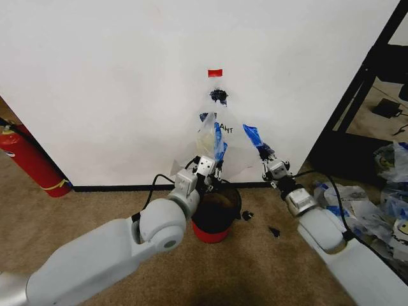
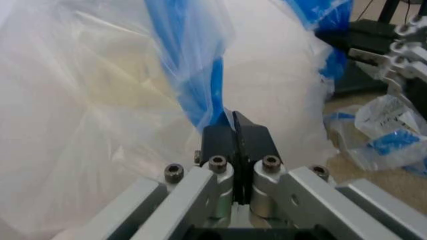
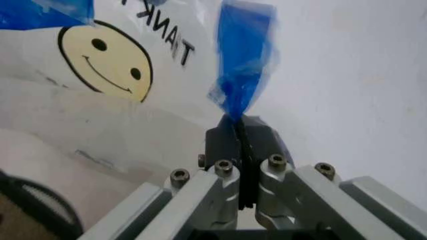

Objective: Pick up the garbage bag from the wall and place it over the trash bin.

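Both claws, left claw [image 1: 213,167] and right claw [image 1: 263,153], were clamped on blue handles of the garbage bag [image 1: 210,137], stretched against the wall [image 1: 115,76] above the trash bin [image 1: 217,210], not yet fitted over it.

We are looking at a tan carpeted floor [image 1: 95,204] running up to the wall. The trash bin [image 1: 215,217] is standing on it near the baseboard, two small dark scraps [image 1: 274,231] are lying beside it, a red fire extinguisher [image 1: 29,159] is leaning at the left, and a heap of plastic bags [image 1: 382,204] is sitting at the right.
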